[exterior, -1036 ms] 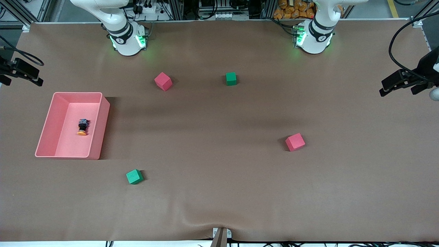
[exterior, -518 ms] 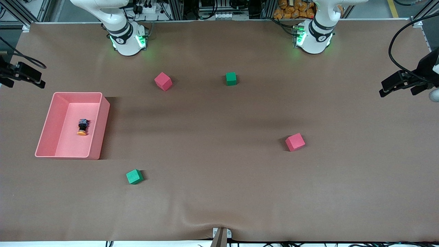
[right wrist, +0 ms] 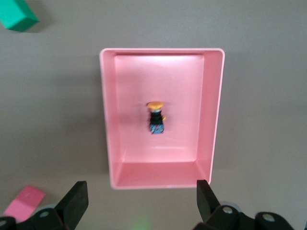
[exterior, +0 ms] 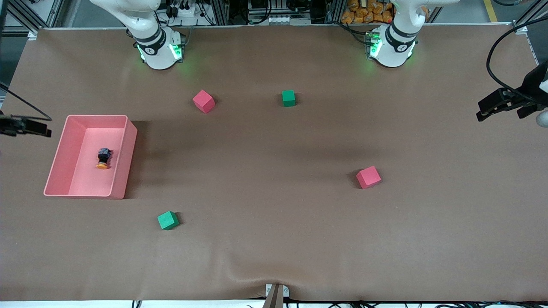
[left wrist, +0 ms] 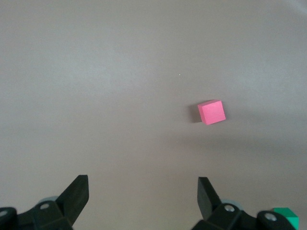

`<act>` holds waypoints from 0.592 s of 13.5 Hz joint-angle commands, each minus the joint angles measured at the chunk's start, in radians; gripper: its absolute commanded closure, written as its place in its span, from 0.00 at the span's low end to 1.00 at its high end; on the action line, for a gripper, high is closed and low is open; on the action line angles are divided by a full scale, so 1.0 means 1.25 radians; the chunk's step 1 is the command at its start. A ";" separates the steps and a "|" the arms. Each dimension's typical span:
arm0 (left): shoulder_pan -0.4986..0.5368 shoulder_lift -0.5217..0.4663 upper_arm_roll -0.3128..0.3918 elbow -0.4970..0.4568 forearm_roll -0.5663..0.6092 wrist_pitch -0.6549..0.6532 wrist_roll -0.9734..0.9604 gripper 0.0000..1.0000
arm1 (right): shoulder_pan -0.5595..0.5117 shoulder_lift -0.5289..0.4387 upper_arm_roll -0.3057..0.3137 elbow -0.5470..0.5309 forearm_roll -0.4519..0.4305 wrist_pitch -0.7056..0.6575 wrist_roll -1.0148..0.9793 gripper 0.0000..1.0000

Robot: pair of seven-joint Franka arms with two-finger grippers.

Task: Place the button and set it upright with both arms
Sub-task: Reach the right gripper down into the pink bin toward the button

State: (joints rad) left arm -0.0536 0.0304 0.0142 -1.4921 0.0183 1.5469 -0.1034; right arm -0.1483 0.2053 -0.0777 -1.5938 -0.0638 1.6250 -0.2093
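The button (exterior: 102, 158) lies on its side on the floor of a pink bin (exterior: 121, 162) at the right arm's end of the table, its orange cap pointing toward the front camera. In the right wrist view the button (right wrist: 156, 117) shows in the middle of the bin (right wrist: 108, 120). My right gripper (exterior: 43, 129) hangs open and empty beside the bin, over the table's end; its own view shows the jaws wide apart (right wrist: 142, 191). My left gripper (exterior: 483, 111) hangs open and empty over the left arm's end of the table (left wrist: 142, 189).
A red cube (exterior: 204, 101) and a green cube (exterior: 288, 98) sit near the arms' bases. Another red cube (exterior: 368, 177) lies mid-table toward the left arm's end. A second green cube (exterior: 168, 220) lies nearer the front camera than the bin.
My right gripper has moved along the table's end, coming level with the bin's rim nearest the bases. The left gripper has hardly shifted. The button and cubes have not moved.
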 commanded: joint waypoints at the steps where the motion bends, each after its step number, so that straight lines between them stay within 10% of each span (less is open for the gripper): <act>1: 0.002 0.000 -0.002 0.007 0.016 0.001 0.016 0.00 | -0.027 -0.004 0.013 -0.106 -0.021 0.135 -0.017 0.00; 8: 0.006 0.000 -0.002 0.005 0.005 -0.001 0.016 0.00 | -0.056 0.101 0.014 -0.214 0.030 0.333 -0.030 0.00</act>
State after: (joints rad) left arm -0.0501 0.0304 0.0155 -1.4932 0.0183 1.5469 -0.1028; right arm -0.1914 0.3344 -0.0768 -1.8183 -0.0510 2.0037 -0.2224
